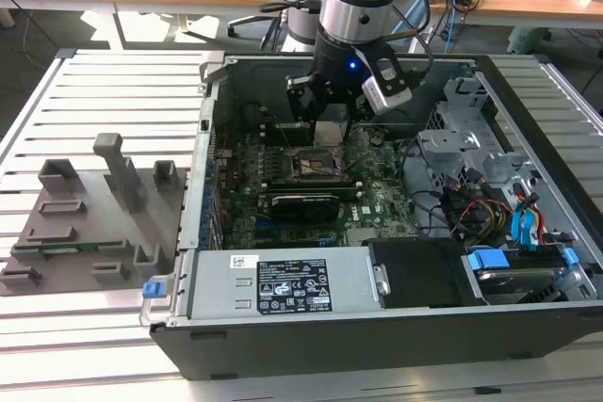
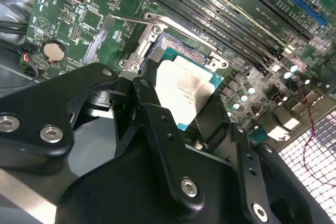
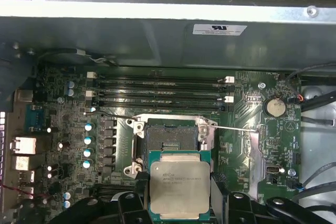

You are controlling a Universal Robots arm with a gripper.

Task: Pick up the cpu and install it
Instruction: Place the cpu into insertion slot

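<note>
First, in the exterior view, we see the arm reaching down into the open computer case (image 1: 377, 345), with the gripper (image 1: 326, 124) over the motherboard (image 1: 377, 197). The cpu (image 1: 332, 132) sits between the fingers, above the socket (image 1: 316, 165) and not seated in it. A grey tray (image 1: 85, 223) lies outside the case on the exterior view's left, well apart from the gripper.

Next, in the second wrist view, we see the jaws clamped on the cpu (image 2: 184, 90), with black fingers (image 2: 157, 124) on two opposite edges and the silvery top exposed. The open socket (image 2: 181, 51) lies just beyond, beside the memory slots (image 2: 210, 9).

Finally, in the first wrist view, we see the cpu (image 3: 180, 184) held level in the gripper (image 3: 180, 203), overlapping one edge of the socket (image 3: 170, 135). A coin cell (image 3: 275, 107) sits to one side on the motherboard (image 3: 247, 129).
</note>
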